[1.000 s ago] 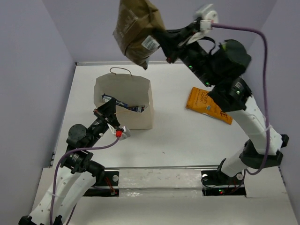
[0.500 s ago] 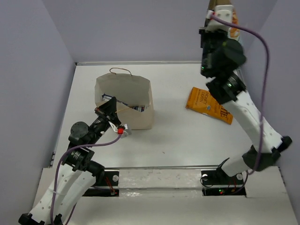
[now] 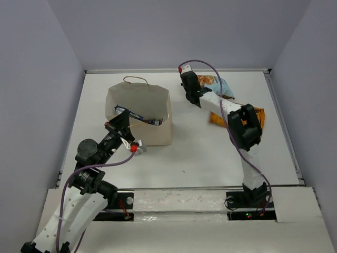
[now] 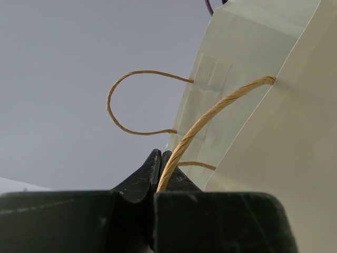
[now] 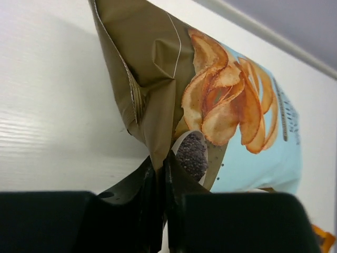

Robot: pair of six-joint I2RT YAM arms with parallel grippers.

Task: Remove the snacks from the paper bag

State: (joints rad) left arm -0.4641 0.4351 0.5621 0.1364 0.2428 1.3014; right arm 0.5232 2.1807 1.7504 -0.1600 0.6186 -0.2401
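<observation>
Orange bag and light-blue bag lay out upper right, right gripper pinching the latter; left gripper clamped the handle of the paper bag, blue snacks inside.

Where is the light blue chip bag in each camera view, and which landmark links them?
Top view: the light blue chip bag lies far, right of centre, just behind the orange bag.
Left wrist view: not in it; only the paper bag shows.
Right wrist view: fills the centre and right, its brown edge pinched in the right gripper.
Shared landmark: the orange bag, at that view's bottom right corner.
</observation>
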